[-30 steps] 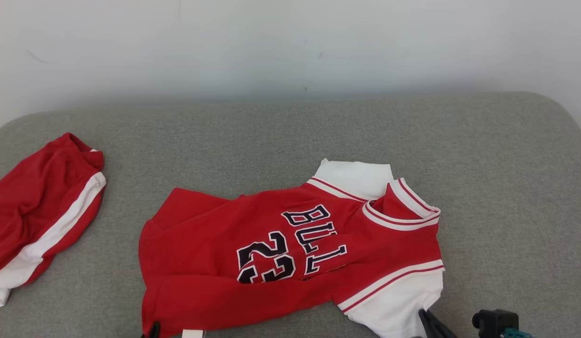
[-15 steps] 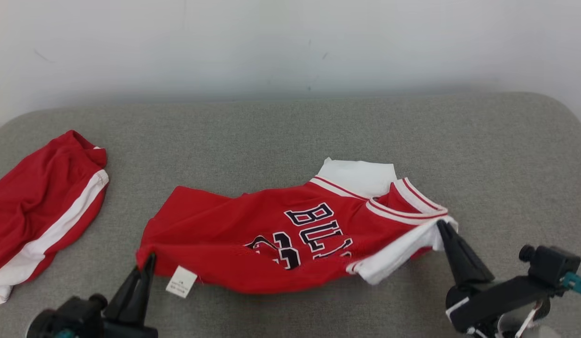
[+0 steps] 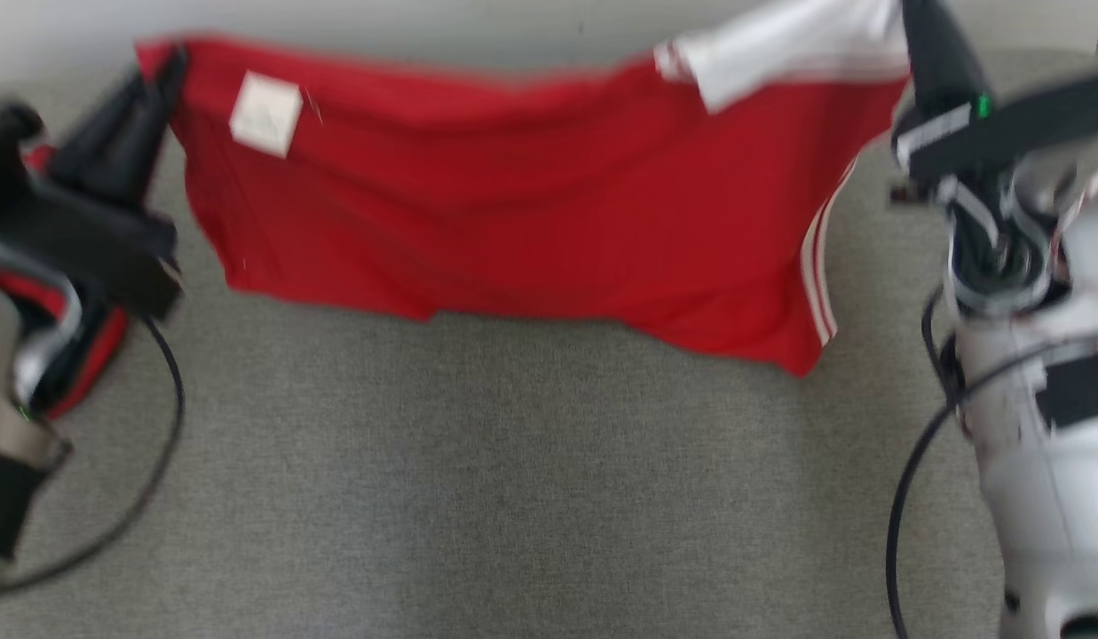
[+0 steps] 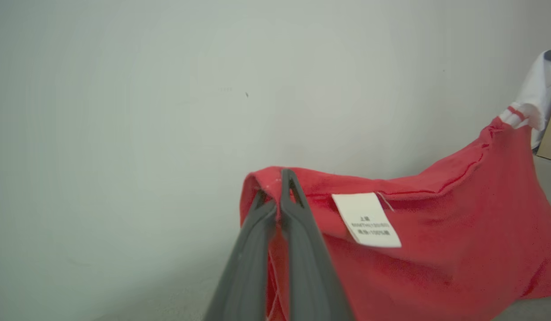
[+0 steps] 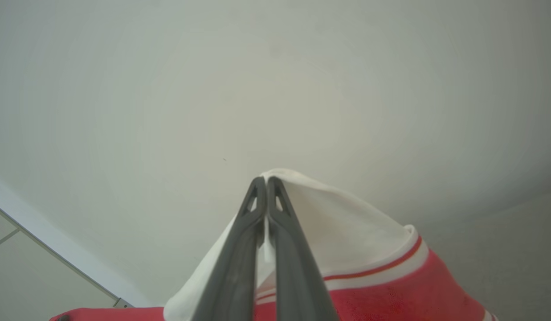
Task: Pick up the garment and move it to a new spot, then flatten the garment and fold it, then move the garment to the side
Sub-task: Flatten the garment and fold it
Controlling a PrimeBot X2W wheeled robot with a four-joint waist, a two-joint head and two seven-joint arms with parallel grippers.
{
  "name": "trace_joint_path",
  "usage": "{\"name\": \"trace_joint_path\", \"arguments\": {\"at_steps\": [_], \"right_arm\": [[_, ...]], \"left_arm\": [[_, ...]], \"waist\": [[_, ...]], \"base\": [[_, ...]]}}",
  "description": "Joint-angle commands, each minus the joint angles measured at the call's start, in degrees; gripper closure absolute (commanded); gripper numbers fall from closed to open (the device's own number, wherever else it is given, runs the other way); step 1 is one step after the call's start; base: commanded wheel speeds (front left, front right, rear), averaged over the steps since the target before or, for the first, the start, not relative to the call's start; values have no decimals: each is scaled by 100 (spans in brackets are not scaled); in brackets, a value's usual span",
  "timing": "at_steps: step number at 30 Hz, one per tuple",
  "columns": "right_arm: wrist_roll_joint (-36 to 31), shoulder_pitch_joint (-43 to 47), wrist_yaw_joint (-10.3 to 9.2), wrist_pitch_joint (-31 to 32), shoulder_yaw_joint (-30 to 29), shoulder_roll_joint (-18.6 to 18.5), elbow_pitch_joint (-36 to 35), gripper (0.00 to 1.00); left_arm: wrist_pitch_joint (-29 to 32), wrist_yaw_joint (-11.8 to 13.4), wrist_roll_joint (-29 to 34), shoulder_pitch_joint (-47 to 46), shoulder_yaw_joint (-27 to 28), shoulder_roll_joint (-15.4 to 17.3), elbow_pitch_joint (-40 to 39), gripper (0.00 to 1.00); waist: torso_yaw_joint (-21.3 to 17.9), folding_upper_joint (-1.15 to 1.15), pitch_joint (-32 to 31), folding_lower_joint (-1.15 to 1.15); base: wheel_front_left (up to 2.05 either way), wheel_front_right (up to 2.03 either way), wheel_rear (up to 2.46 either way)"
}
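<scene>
- Two corners of the garment (image 3: 513,222) are hanging aloft over the grey cushion (image 3: 513,497), no longer lying there: relocation is starting.
- The left gripper (image 4: 282,187) is pinching its red hem (image 4: 320,185), fingers closed.
- The right gripper (image 5: 264,180) is clamping its white sleeve (image 5: 337,227), closed too.

A pale wall (image 4: 124,89) stands behind, plain and evenly lit, with a few small dark marks on it. Below it lies a wide grey cushion (image 3: 513,497) of coarse woven cloth. The light is soft and even. In the right wrist view a white strip (image 5: 57,243) runs slantwise under the wall, and beside it are pale tiles (image 5: 17,272) with thin dark lines.
</scene>
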Motion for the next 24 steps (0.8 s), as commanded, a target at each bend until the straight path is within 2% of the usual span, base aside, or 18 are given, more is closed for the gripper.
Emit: {"name": "trace_joint_path", "arguments": {"at_steps": [1, 5, 7, 15, 22, 24], "right_arm": [[54, -191, 2, 22, -7, 39, 116, 100], [118, -1581, 2, 78, -117, 168, 1093, 100], [139, -2278, 2, 9, -255, 232, 1632, 100], [-135, -4350, 2, -433, -473, 459, 3292, 100], [-607, -5449, 2, -886, -207, 509, 3954, 100], [-671, -5718, 2, -1030, -104, 482, 3922, 100]], "left_arm": [[-1, 8, -81, -159, -59, 59, 76, 100], [36, 7, -459, -1384, -484, 205, 676, 100], [31, 7, -607, -1923, -534, 158, 998, 100], [-181, 6, -922, -3833, -772, -287, 2174, 100], [-418, 6, -906, -5012, -1179, -720, 2860, 100], [-666, 7, -1029, -5325, -1059, -822, 3016, 100]], "waist": [[-28, -1, 523, -2], [-55, -1, 829, -2], [-70, -1, 918, -2], [-143, -1, 921, -2], [-147, -1, 960, -2], [-127, -1, 985, -2]], "base": [[0, 0, 0], [0, 0, 0], [0, 0, 0], [0, 0, 0], [0, 0, 0], [0, 0, 0]]}}
